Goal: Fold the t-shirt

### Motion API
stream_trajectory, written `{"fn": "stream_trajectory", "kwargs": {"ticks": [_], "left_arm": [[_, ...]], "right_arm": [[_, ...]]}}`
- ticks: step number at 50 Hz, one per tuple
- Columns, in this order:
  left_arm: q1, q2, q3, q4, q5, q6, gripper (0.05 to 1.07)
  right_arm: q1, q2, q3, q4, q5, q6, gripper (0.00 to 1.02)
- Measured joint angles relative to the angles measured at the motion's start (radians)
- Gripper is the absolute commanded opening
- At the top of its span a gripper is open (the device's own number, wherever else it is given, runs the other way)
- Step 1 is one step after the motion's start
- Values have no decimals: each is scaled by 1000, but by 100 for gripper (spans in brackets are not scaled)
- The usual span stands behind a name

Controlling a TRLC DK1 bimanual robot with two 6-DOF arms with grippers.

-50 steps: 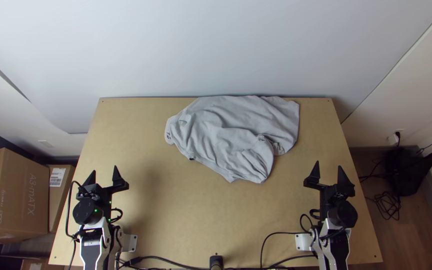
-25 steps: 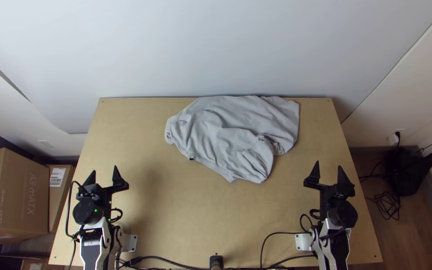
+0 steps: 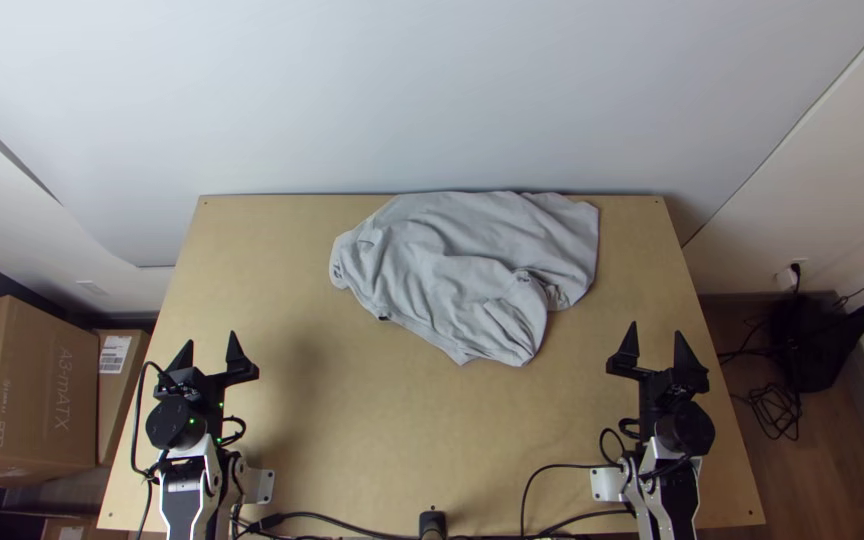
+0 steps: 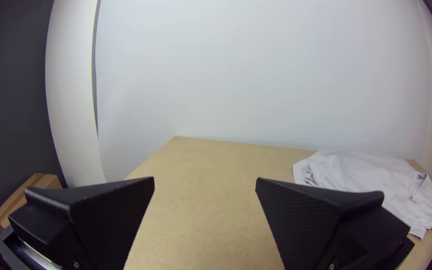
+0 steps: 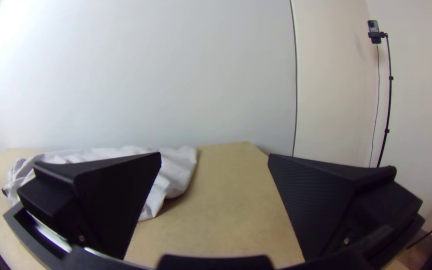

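A light grey t-shirt [image 3: 462, 265] lies rumpled and partly bunched at the table's far middle, its upper edge along the far edge. My left gripper [image 3: 211, 346] stands open over the near left of the table, apart from the cloth. Over the near right, my right gripper [image 3: 658, 342] is open too, with nothing between its fingers. In the left wrist view the shirt [image 4: 366, 175] lies beyond the open left gripper [image 4: 205, 179]. The right wrist view has the shirt [image 5: 176, 170] partly behind one finger of the right gripper [image 5: 215, 155].
The wooden table [image 3: 392, 430] has bare surface in front of the shirt and on both sides. Black cables [image 3: 352, 525] run along its near edge. Cardboard boxes [image 3: 27, 390] stand beyond the left edge; a black stand [image 3: 814, 340] is on the floor at right.
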Motion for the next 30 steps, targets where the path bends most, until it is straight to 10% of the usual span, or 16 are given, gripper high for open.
{"fn": "stream_trajectory", "kwargs": {"ticks": [30], "left_arm": [[7, 231, 86, -72, 29, 8, 103]], "right_arm": [[36, 55, 121, -72, 0, 0, 98]]}}
